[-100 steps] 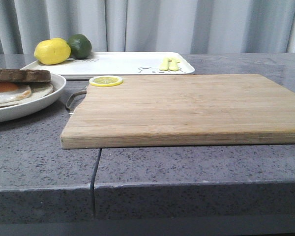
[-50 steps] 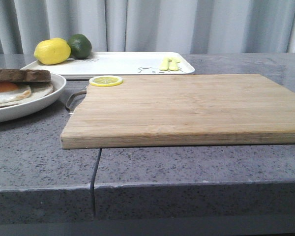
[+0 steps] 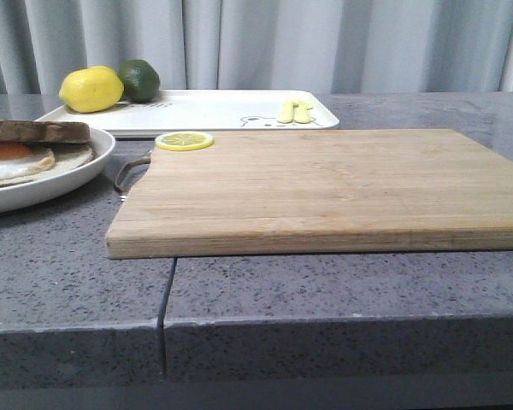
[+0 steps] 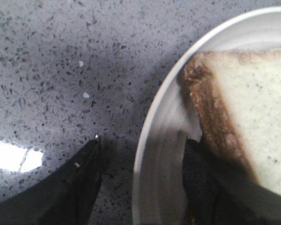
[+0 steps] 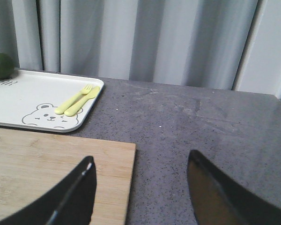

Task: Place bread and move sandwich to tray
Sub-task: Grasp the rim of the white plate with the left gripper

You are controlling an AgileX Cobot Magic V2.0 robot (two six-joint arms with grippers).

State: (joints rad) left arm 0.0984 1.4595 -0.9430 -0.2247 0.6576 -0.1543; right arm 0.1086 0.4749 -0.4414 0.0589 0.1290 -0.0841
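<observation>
The sandwich (image 3: 21, 152), a fried egg under a brown-crusted bread slice (image 3: 34, 131), lies in a shallow white bowl (image 3: 85, 171) at the left edge of the front view. In the left wrist view my left gripper (image 4: 143, 145) is open and straddles the bowl's rim (image 4: 159, 140). One finger is outside over the counter, the other inside beside the bread (image 4: 253, 103). The white tray (image 3: 214, 109) with the bear drawing lies at the back and also shows in the right wrist view (image 5: 28, 96). My right gripper (image 5: 140, 161) is open and empty above the right edge of the cutting board.
A wooden cutting board (image 3: 325, 184) fills the middle of the grey counter, with a lemon slice (image 3: 184, 140) on its far left corner. A lemon (image 3: 91, 89), an avocado (image 3: 138, 79) and yellow cutlery (image 3: 295, 111) lie on the tray. Curtains hang behind.
The bread slice's right end has shifted very slightly to the right on the egg. Nothing else has visibly moved.
</observation>
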